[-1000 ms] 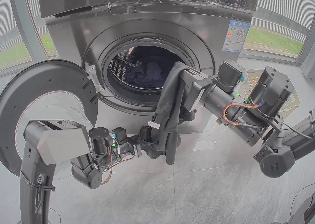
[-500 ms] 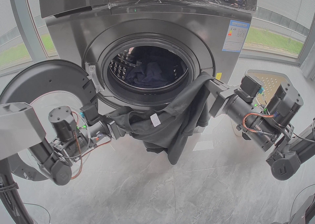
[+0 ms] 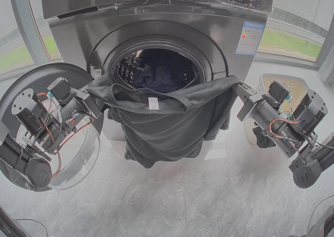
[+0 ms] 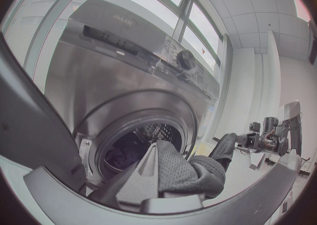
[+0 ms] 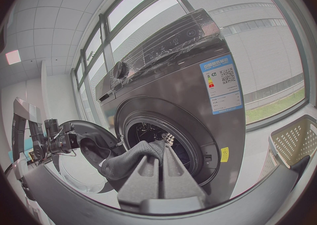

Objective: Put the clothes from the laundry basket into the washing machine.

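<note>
By the open door, my left tool is clamped on one shoulder of the dark shirt. The shirt hangs spread across the mouth of the washing machine, with other clothes in the drum. My right tool grips the other shoulder, near the laundry basket.

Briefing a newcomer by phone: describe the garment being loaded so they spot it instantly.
Find the open washing machine. Before its opening hangs a dark grey shirt, stretched between the left hand and right hand. Unlike the navy clothes in the drum, it shows a white neck label.
</note>
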Robot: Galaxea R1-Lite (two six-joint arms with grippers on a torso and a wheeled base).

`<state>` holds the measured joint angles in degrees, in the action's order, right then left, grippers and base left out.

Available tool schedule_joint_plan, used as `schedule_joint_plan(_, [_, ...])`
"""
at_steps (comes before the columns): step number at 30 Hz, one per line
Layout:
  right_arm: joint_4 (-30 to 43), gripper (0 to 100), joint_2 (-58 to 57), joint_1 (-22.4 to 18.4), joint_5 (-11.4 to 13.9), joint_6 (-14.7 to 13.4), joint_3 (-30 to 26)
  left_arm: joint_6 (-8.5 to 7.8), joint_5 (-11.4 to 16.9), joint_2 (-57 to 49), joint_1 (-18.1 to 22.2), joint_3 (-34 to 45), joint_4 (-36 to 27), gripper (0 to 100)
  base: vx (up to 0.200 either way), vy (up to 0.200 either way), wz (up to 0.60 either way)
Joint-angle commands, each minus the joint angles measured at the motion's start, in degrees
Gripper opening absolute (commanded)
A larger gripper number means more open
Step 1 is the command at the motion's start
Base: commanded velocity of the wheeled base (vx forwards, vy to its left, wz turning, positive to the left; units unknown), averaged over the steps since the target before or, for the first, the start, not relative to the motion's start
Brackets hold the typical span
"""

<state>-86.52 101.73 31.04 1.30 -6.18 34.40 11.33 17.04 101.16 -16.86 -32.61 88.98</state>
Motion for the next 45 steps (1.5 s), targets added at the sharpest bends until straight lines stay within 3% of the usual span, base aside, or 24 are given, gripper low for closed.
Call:
schedule_joint_plan(1, [-0.1, 0, 0.1, -0.6, -0.2, -0.3, 0.3, 0.45, -0.2, -1.5, 0.1, -1.7, 0.3, 0, 0.0, 0.0, 0.0])
schedule_joint_plan(8, [-0.1, 0, 0.6, -0.2, -1.1, -0.6, 2.2, 0.72, -0.2, -3.2, -0.6, -1.8, 0.3, 0, 0.0, 0.0, 0.0])
schedule_joint_plan(11, [0.0, 0, 0.3, -0.8, -2.8, -1.2, 3.8, 0.72, -0.3, -3.4, -0.5, -1.9, 0.3, 0, 0.0, 0.0, 0.0])
schedule_joint_plan(27, [0.4, 0, -0.2, -5.1, -2.7, -1.3, 4.8, 0.8, -0.5, -3.5, 1.0, -4.2, 0.2, 0, 0.0, 0.0, 0.0])
schedule_joint_plan(41, [0.7, 0, -0.6, -6.3, -2.9, -1.3, 5.4, 0.98, -0.3, -3.4, 2.6, -4.2, 0.2, 0, 0.0, 0.0, 0.0])
schedule_joint_plan(45, [0.8, 0, -0.7, -6.5, -2.9, -1.3, 5.9, 2.03, -0.3, -3.4, 3.5, -4.2, 0.2, 0, 0.0, 0.0, 0.0])
